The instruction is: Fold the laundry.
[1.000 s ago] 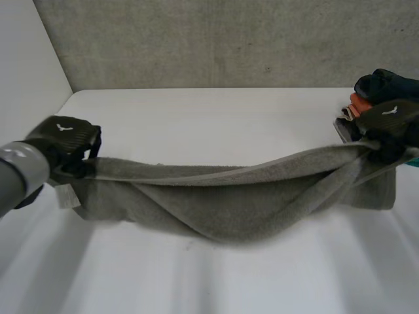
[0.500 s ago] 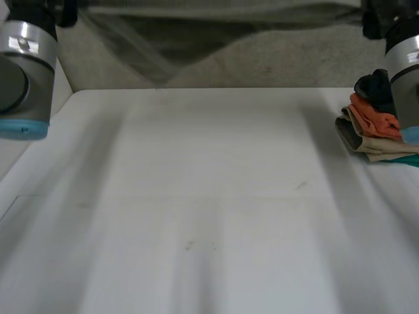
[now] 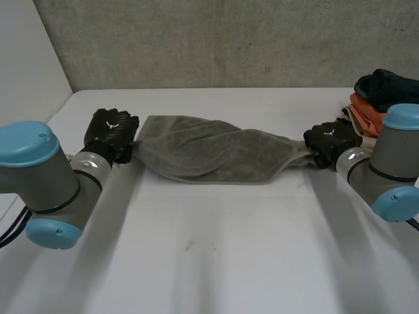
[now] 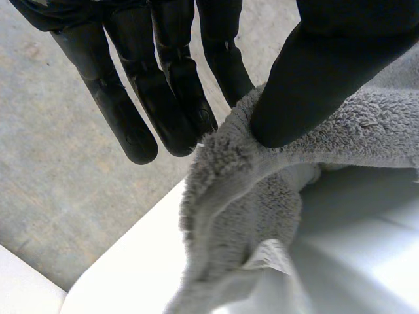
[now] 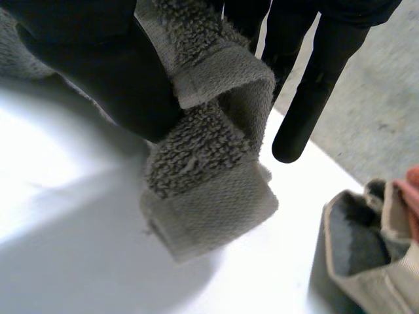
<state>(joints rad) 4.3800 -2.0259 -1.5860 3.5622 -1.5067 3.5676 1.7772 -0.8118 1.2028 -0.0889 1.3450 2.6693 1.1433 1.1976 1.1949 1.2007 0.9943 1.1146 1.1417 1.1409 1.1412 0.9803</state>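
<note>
Over 1 table [image 3: 216, 261], left robot hand [image 3: 112, 134] and right robot hand [image 3: 330, 140] each pinch 1 end of 1 towel [image 3: 209, 157].

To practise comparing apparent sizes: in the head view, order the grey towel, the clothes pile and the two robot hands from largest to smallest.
1. The grey towel, clearly largest.
2. The clothes pile, though the right arm hides part.
3. The left robot hand and right robot hand look alike, so no ranking.
</note>
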